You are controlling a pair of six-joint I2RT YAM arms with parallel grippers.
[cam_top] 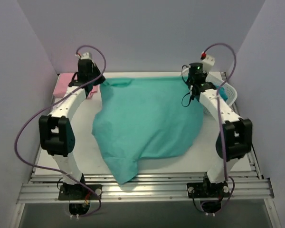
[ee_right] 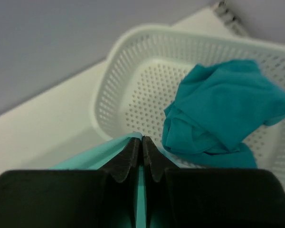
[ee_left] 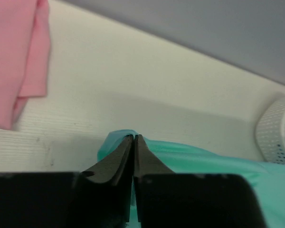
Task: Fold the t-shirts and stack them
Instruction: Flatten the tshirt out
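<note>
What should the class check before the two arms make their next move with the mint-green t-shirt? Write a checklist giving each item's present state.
1. Left end effector shut on a far corner of the mint-green t-shirt: ok.
2. Right end effector shut on the other far corner: ok.
3. Shirt flat on the table: not ok; its near part bunches to a point.
4. Pink t-shirt apart from it, at the far left: ok.
5. Teal t-shirt out of the way, crumpled in the white mesh basket: ok.
6. Sleeves laid out: cannot tell.
</note>
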